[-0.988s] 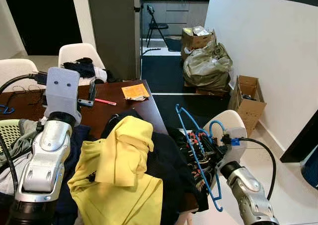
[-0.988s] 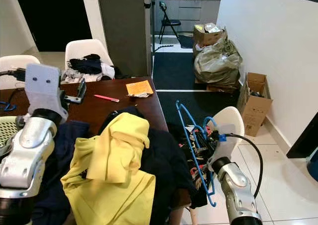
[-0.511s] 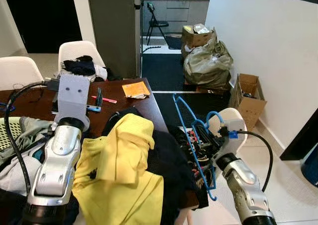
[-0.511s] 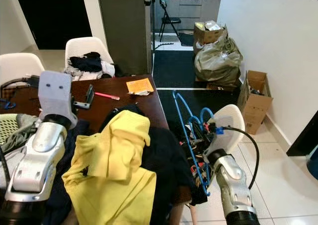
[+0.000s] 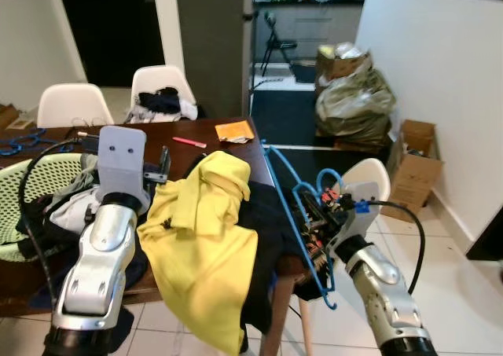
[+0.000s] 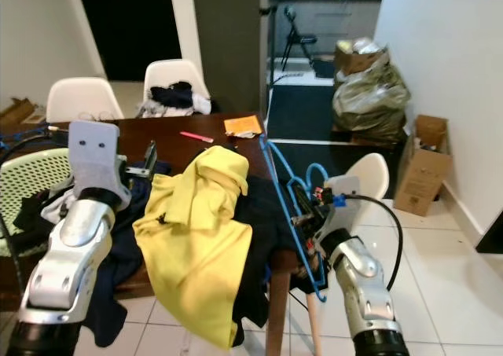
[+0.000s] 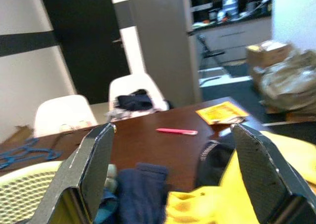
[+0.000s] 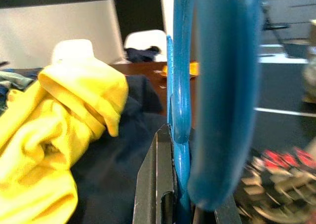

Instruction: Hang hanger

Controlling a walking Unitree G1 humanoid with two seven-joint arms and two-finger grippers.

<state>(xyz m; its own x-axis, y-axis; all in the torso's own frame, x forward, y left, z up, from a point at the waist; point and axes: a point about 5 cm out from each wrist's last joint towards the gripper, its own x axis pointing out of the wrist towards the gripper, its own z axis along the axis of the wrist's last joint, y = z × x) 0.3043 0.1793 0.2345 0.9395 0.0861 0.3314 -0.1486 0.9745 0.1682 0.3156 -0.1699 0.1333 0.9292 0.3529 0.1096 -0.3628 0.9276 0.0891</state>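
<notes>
While the left gripper (image 7: 170,169) gapes, right gripper (image 5: 314,214) fingers clamp the blue hanger (image 5: 292,203) (no readable writing).

Right hand (image 8: 185,211) clamps blue hanger (image 8: 217,85); yellow garment (image 8: 59,120) beside.

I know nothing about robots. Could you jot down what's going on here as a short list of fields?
Right gripper: fingers shut on the blue hanger, held beside the table edge
Left gripper: fingers open, raised over the clothes, holding nothing
Table: dark wood, under a yellow garment and dark clothes
Also on table: pink pen, orange paper, green basket
</notes>
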